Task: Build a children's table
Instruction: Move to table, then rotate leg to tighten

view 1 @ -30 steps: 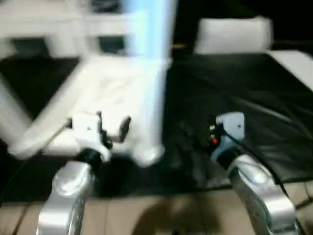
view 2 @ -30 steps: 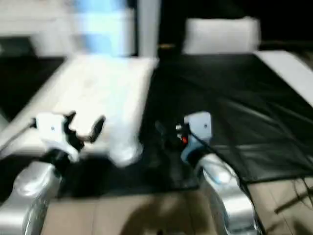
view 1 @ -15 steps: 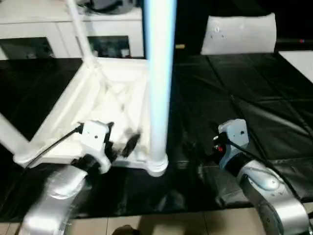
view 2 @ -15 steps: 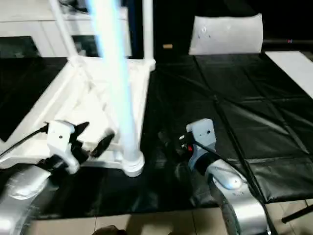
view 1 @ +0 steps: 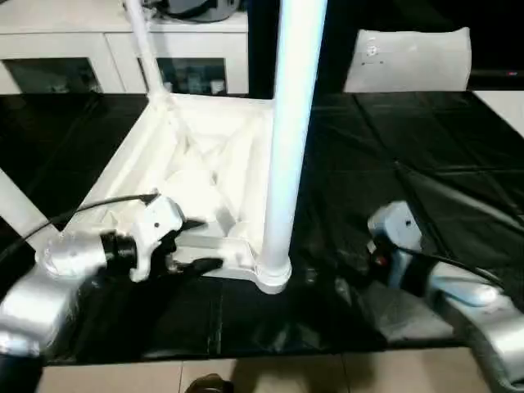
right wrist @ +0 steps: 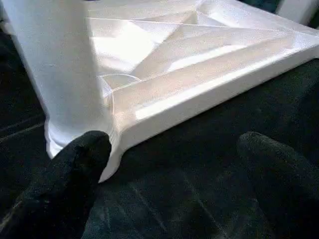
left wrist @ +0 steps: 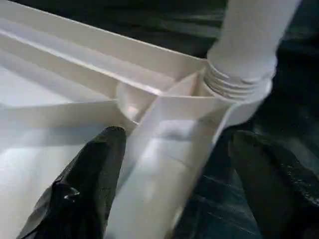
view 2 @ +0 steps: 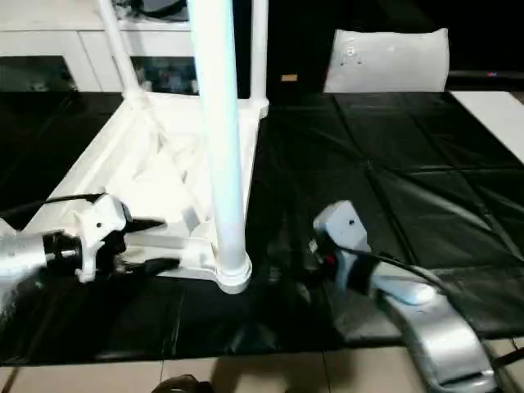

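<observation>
The children's table top (view 1: 192,176) lies upside down on black cloth, ribbed underside up. White legs stand in its corner sockets. The nearest leg (view 1: 286,123) rises from the near right corner socket (left wrist: 239,84). A far leg (view 1: 143,41) and a left leg (view 1: 16,213) also stand. My left gripper (view 1: 201,243) points right along the near rim (left wrist: 164,164). It is open, one finger over the ribs and the other over the cloth. My right gripper (right wrist: 174,144) is open and empty, low over the cloth, facing that corner.
A white cabinet (view 1: 123,57) with dark glass fronts stands behind the table top. A white chair back stands at the back right. The black cloth (view 1: 393,147) spreads to the right. Tiled floor (view 1: 286,372) shows along the near edge.
The view has shifted and steadied. My left gripper has swung from pointing forward to pointing right, and its fingers now straddle the near rim by the corner socket. The right gripper stays open.
</observation>
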